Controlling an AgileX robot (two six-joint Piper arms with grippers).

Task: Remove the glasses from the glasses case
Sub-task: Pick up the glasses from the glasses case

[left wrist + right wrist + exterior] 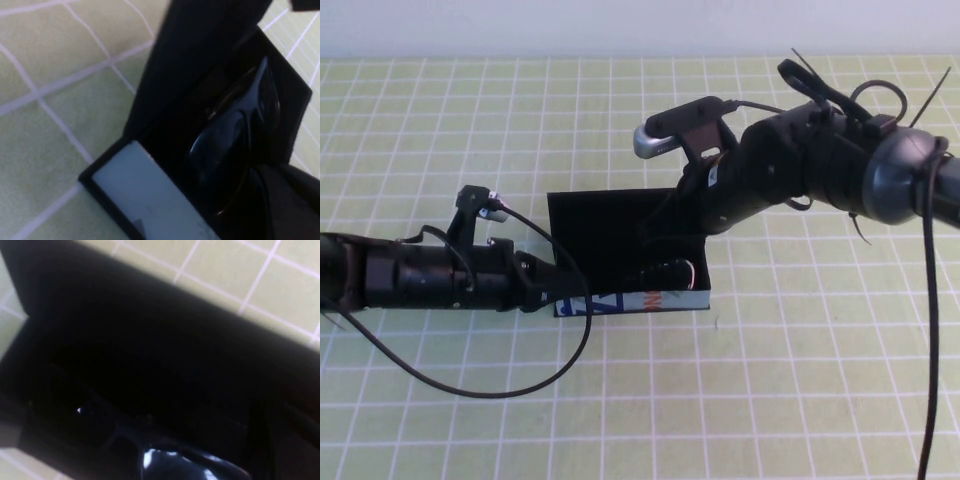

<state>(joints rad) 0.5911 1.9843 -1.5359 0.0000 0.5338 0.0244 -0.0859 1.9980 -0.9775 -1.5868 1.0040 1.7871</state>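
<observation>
high view: the glasses case [620, 235] lies open on the checked desk [800, 380], lid tipped back, with the left tool [555, 293] at its left front corner, fingers hidden so i cannot tell their state, and the right tool [670, 272] reaching down into the case with its fingers together. left wrist view: the glasses [235, 140] lie inside the open case, dark lens glinting. right wrist view: only the dark case interior and part of the frame show.

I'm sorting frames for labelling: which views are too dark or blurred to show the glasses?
High view: sharp and evenly lit, but the right hand inside the case hides them. Left wrist view: soft, glasses readable by lens sheen. Right wrist view: nearly black, only small glints.
</observation>
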